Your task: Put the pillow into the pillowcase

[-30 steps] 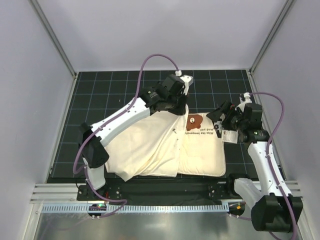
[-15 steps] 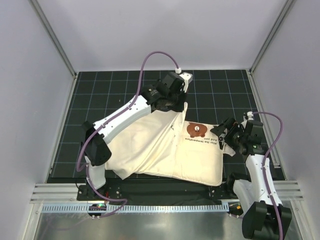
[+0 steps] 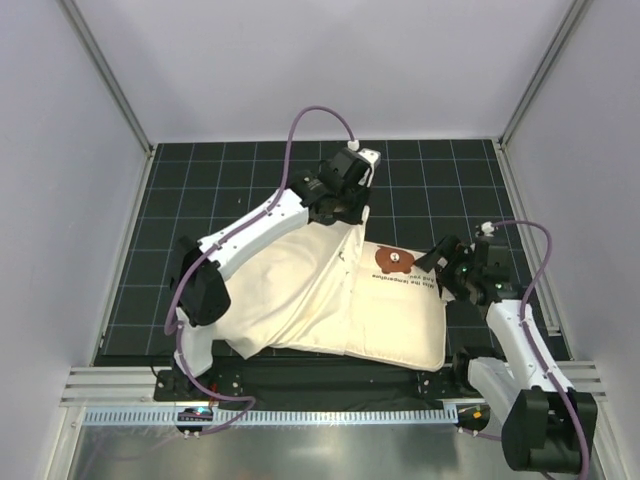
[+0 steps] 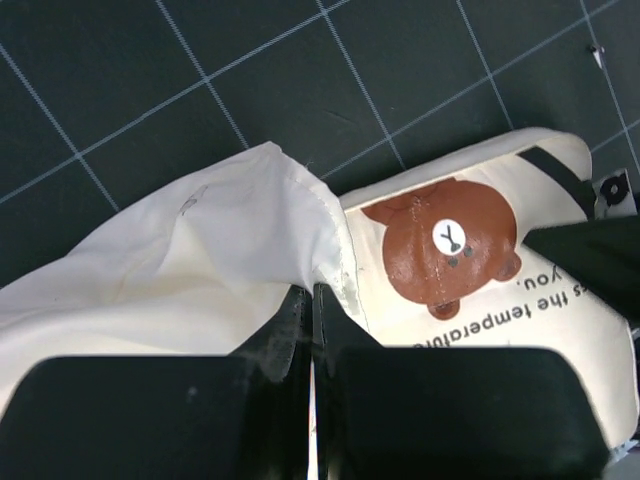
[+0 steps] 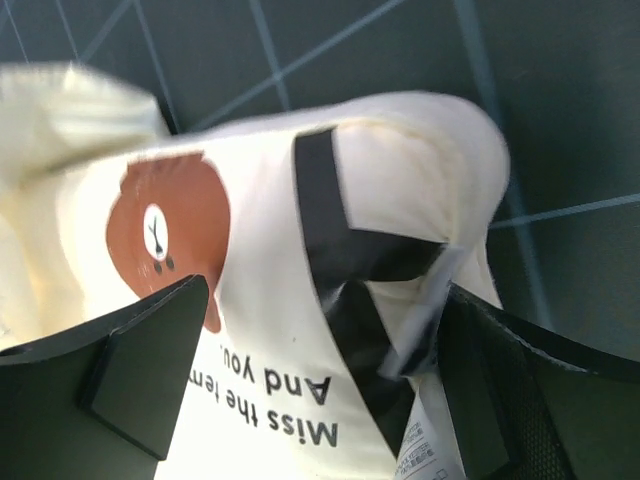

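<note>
Left gripper (image 4: 308,305) clamped on limp cream cloth pillowcase (image 3: 290,290) hem at 12 o'clock to hold mouth up; right gripper (image 5: 320,380) open astride puffy cream bear-print pillow (image 3: 400,315) corner at 3 o'clock.

I work over a black mat (image 3: 230,170) ruled with a thin pale grid, and plain pale grey walls (image 3: 330,60) close it in at the back and both sides. Slanted aluminium posts (image 3: 108,75) stand at the upper left and upper right. A slotted rail (image 3: 320,415) crosses the bottom above brushed metal sheet (image 3: 300,455), and the light is soft and even.
</note>
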